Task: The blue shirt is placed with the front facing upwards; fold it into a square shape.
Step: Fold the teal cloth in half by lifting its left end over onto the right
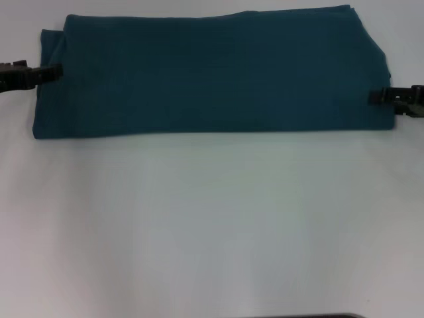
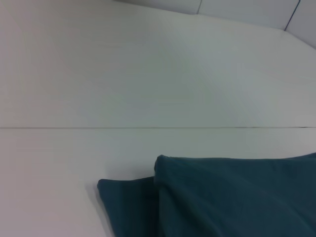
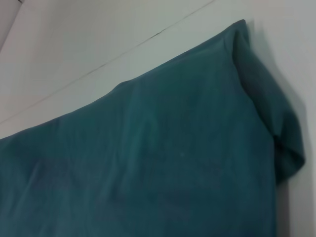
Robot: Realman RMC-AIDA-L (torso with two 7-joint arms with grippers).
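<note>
Shirt: the blue shirt (image 1: 212, 73) lies as a wide folded band across the upper frame on the white table (image 1: 212, 225). Left gripper (image 1: 58, 70) at its left edge, right gripper (image 1: 373, 97) at its right; finger states unreadable. Left wrist: layered shirt corner (image 2: 217, 197), lower right. Right wrist: folded shirt corner, upper right.

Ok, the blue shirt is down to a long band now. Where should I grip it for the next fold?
Probably at its two short ends. The blue shirt lies flat as a wide band across the table, so halving it sideways would bring it near square. The left gripper already sits at the left end and the right gripper at the right end; come in low from the sides and pinch all stacked layers.
</note>
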